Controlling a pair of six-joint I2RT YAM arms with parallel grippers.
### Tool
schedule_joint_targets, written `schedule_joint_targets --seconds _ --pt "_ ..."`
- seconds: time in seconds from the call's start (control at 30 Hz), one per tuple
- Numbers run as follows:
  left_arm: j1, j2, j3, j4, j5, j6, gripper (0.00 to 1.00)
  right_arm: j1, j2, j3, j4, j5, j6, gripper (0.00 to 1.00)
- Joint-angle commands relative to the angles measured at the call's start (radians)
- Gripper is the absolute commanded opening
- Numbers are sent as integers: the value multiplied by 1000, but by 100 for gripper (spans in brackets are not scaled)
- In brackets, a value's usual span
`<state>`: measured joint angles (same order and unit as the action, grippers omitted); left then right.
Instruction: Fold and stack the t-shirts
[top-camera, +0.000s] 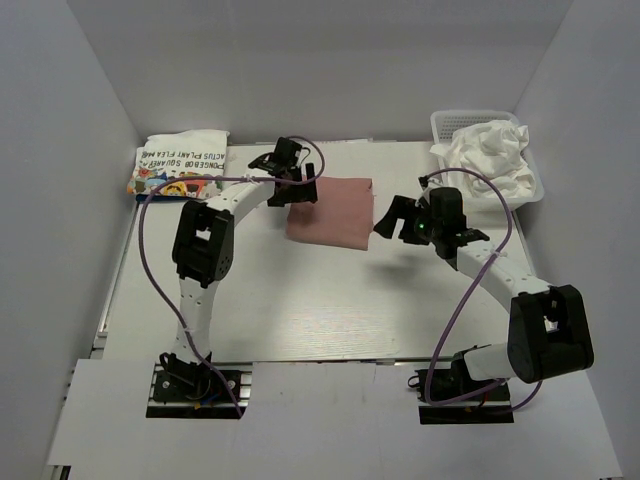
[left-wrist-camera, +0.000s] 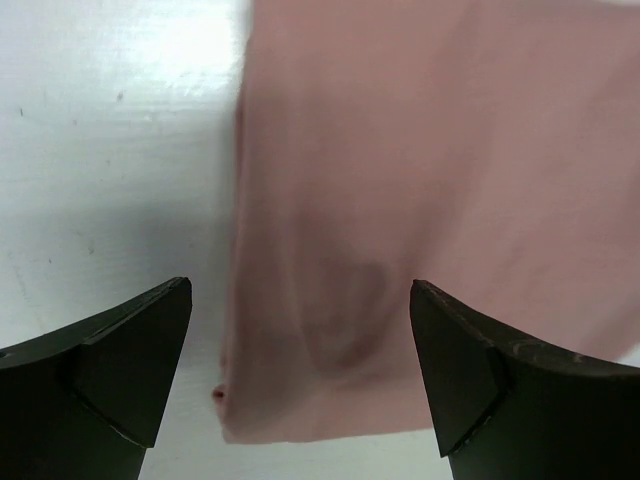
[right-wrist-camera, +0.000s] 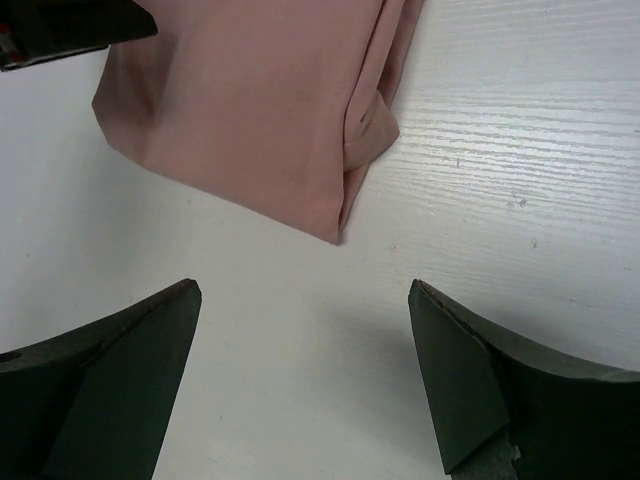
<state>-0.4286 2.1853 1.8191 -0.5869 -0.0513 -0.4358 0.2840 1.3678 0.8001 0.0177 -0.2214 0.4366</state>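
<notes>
Tools are both spread wide, holding nothing. Your left tool (left-wrist-camera: 300, 340) hangs over the left edge of the folded pink tee (top-camera: 330, 210), and your right tool (right-wrist-camera: 305, 335) sits over bare table (top-camera: 300, 300) just off one of its corners. The pink tee lies flat mid-table. At the far left is the folded printed white tee (top-camera: 180, 165), with lettering that looks like "ONGEBOB SQUAREP" and "ACTUS PLANT FLEA MA" (cut off at the edges). Crumpled white tees (top-camera: 490, 150) fill the basket (top-camera: 445, 122) at the far right.
</notes>
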Motion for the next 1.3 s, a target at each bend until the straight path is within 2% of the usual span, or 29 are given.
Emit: schedule_joint_targets --seconds 0.0,0.2,0.37,0.4,0.47,0.5,0.57,0.67,0.7,0.73,0.83,0.87,0.93,1.13,1.27 --pt "16 8 20 -50 -38 23 100 6 1 21 -13 13 -29 90" --pt "16 77 0 -13 -41 43 100 6 10 28 -16 10 -42 90" --pt "7 165 51 -4 -16 91 83 7 10 30 -44 17 -52 90" --pt "-7 188 51 7 1 110 73 9 10 27 -42 20 -52 90" --pt "-16 197 51 7 19 134 67 9 16 22 -41 24 -56 90" --pt "-16 209 40 19 45 134 52 7 17 22 -44 25 -52 90" --pt "-16 218 19 30 88 147 42 7 22 24 -44 24 -58 90" --pt "-16 241 37 45 125 163 6 7 24 21 -44 25 -61 90" --pt "-16 254 69 15 104 163 0 7 22 21 -44 33 -62 90" --pt "-16 254 83 3 81 172 0 7 20 17 -44 34 -68 90" --pt "-16 213 103 -8 -111 204 0 11 11 14 -42 54 -78 90" --pt "-16 188 91 7 -228 235 0 9 5 13 -42 72 -81 90" --pt "-16 105 48 71 -377 288 0 9 4 13 -45 86 -91 90" --pt "19 -77 -115 303 -515 515 0 9 -4 -2 -36 151 -95 90" --pt "53 -142 -152 395 -630 667 0 7 -13 -18 -30 163 -104 90"
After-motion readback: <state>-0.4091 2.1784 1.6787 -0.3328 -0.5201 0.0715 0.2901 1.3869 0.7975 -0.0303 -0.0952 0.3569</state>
